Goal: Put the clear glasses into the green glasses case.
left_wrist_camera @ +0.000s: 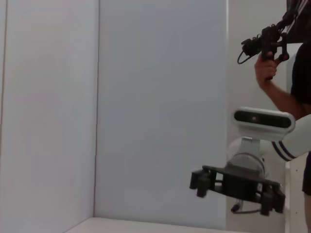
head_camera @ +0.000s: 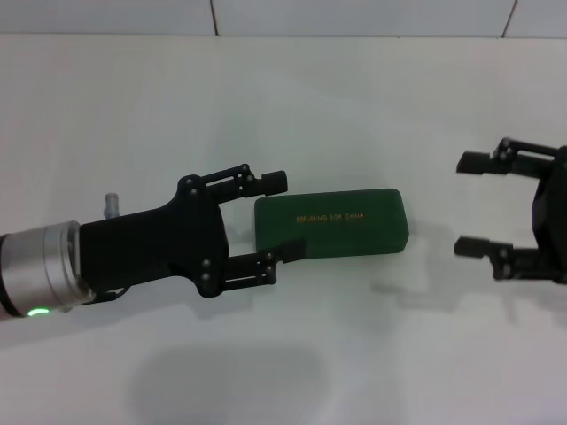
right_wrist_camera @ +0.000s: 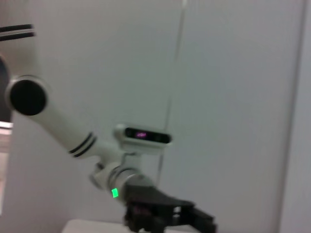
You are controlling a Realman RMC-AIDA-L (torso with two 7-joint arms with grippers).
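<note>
Green glasses case point(head_camera: 330, 224): dark green, rectangular with rounded corners, lid shut; lies flat on the white table point(head_camera: 283, 106), near the middle of the head view.
Case axis: long axis runs across the table from the robot's left to its right, the right end tilted slightly away from the robot; a line of small gold lettering follows that axis on the lid.
Case ends: the left end lies well below the fingers of the left gripper; the right end is free, well apart from the right gripper.
Clear glasses: not visible in any view.
Left gripper point(head_camera: 283, 217): black, on a silver wrist with a green light; reaches in from the left side, pointing toward the robot's right along the case's long axis.
Left fingers: spread wide; in the head view the far fingertip point(head_camera: 275, 181) stands just beyond the case's far left corner, the near fingertip point(head_camera: 292, 252) overlaps the near left edge. They are well above the case and do not touch it; they are not closed on it.
Right gripper point(head_camera: 473, 205): black, at the right edge of the head view, pointing toward the robot's left, facing the case's right end.
Right fingers: released, two tips held well apart, nothing between them.
Left wrist view: shows the right gripper point(left_wrist_camera: 200, 183) against a pale wall, with a person's hand point(left_wrist_camera: 266, 68) holding a black handle in the upper corner.
Right wrist view: shows the left arm point(right_wrist_camera: 73, 131) and its black gripper, blurred.
</note>
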